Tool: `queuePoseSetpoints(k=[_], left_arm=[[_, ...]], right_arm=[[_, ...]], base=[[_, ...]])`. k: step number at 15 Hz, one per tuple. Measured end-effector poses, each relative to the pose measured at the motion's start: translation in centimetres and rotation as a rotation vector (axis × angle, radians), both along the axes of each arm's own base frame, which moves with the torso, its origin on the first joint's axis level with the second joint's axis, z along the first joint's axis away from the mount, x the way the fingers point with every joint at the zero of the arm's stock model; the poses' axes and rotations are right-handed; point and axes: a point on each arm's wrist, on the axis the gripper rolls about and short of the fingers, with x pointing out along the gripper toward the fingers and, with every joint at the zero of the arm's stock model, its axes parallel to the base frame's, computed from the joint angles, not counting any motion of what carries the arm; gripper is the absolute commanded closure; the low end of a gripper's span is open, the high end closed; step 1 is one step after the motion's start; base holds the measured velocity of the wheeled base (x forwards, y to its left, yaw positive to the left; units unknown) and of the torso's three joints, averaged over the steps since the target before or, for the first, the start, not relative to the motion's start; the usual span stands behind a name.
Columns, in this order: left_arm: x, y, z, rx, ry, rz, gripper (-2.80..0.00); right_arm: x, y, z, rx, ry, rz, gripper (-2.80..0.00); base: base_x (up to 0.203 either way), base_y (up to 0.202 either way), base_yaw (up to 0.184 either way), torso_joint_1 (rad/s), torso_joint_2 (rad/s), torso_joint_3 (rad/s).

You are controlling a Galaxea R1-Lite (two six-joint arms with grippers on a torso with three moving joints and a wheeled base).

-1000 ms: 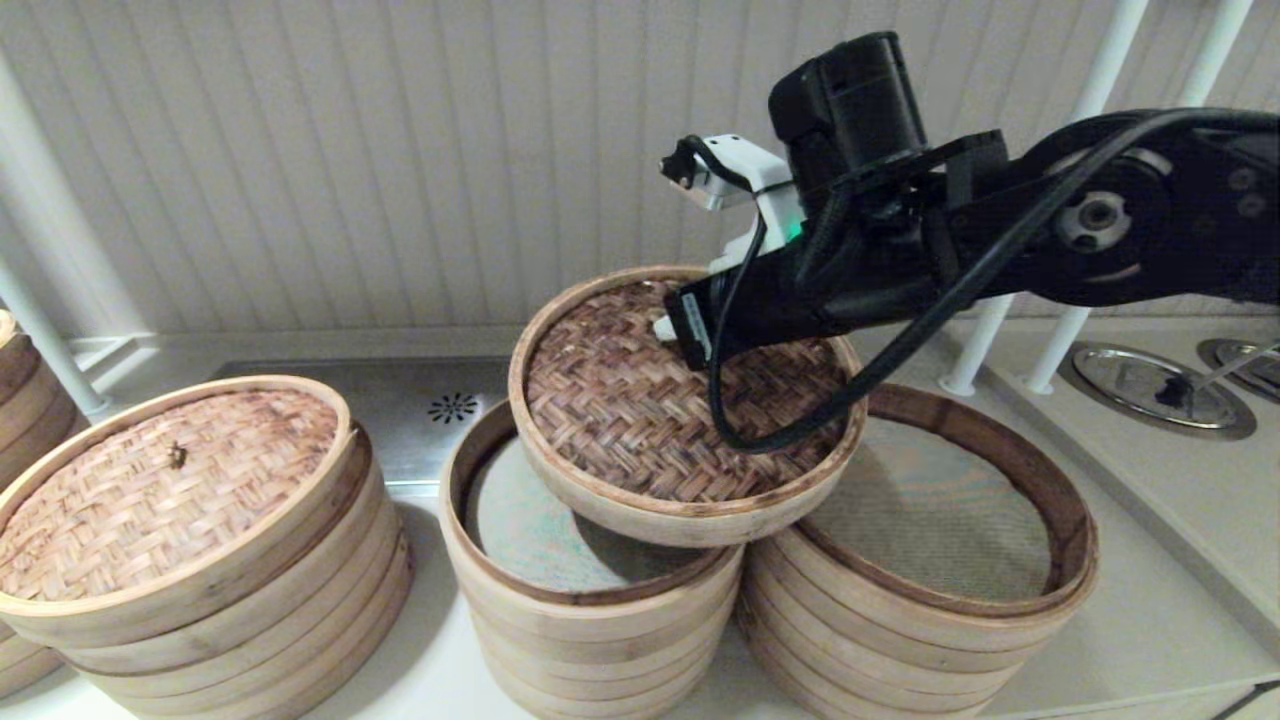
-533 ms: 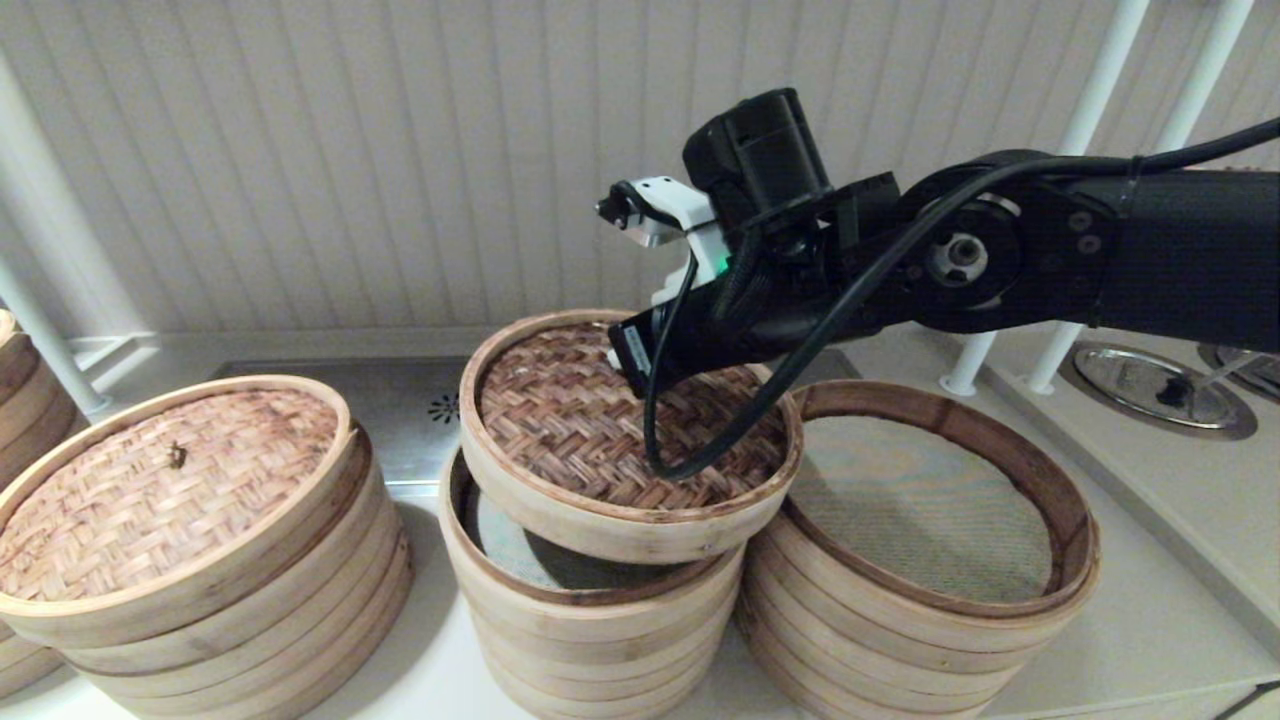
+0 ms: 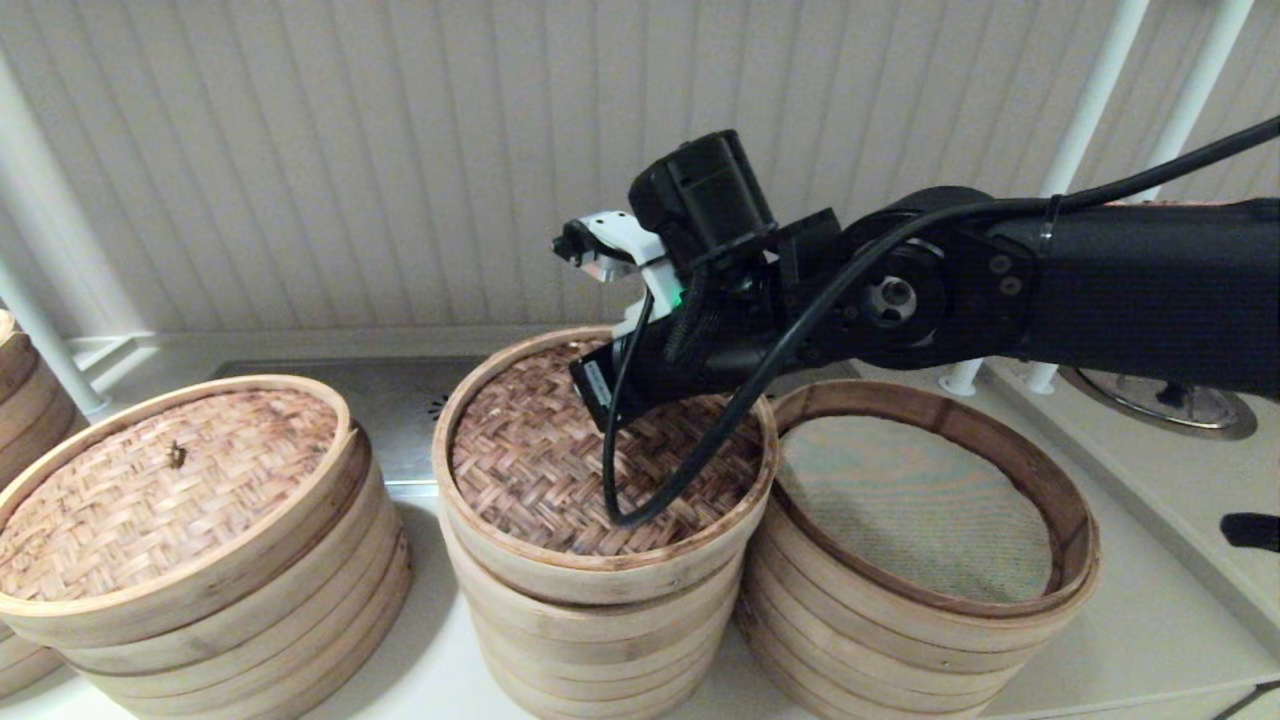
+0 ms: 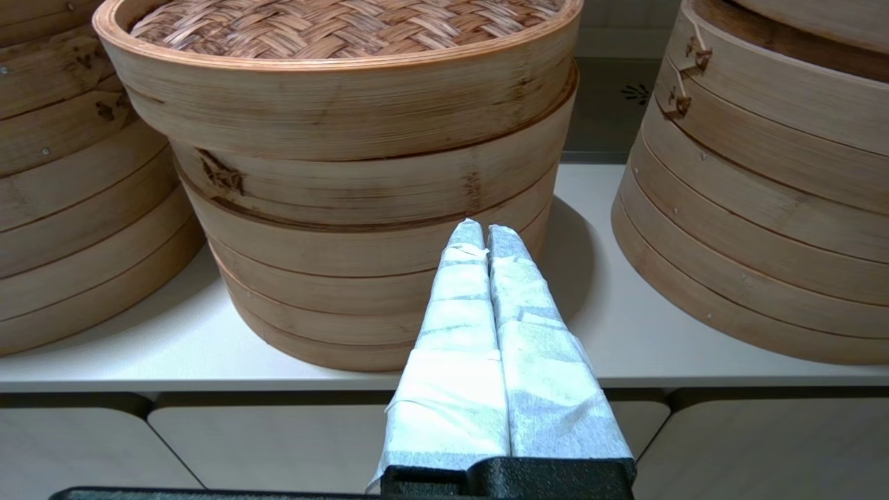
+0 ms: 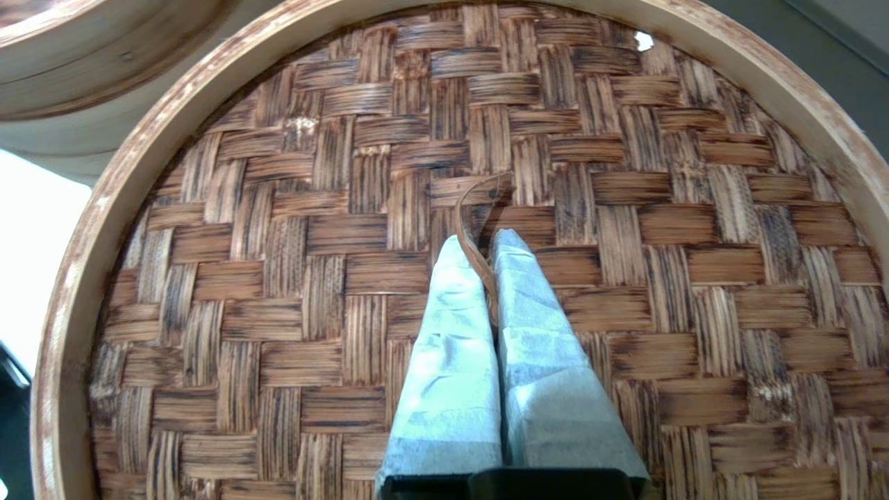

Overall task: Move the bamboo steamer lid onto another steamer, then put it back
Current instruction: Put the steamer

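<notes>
The bamboo steamer lid (image 3: pixel 530 470), dark brown woven top with a pale rim band, is held slightly tilted just over the middle stack (image 3: pixel 590 630) of pale rings. My right gripper (image 5: pixel 483 239) is shut on the thin bamboo loop handle (image 5: pixel 472 201) at the centre of the lid (image 5: pixel 278 243). In the head view the right arm (image 3: pixel 900 300) reaches in from the right and hides the fingers. The other steamer (image 3: pixel 1075 530), with its reddish-brown top ring and grey-green liner (image 3: pixel 920 510), stands uncovered on the right. My left gripper (image 4: pixel 485 232) is shut on nothing, low in front of the counter.
A stack bearing a tan woven lid (image 3: pixel 150 480) stands at the left, and the left wrist view faces it (image 4: pixel 361 194). Another stack (image 3: pixel 15 390) sits at the far left edge. White posts (image 3: pixel 1075 150) and a round metal recess (image 3: pixel 1150 400) are at the back right.
My right arm carried the lid left and down, from tilted between the middle and right stacks to slightly tilted just over the middle stack, not yet seated on it.
</notes>
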Motion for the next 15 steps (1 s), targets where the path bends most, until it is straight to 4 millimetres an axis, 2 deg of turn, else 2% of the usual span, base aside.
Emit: queuePoseSetpoints(k=[15], left_arm=[[0.0,0.0,0.0,0.000,0.000,0.000,0.00]], right_arm=[[0.9,1.1,-1.8,-0.025,0.012,0.004,0.00]], base=[[0.000,0.000,0.000,0.000,0.00,0.000]])
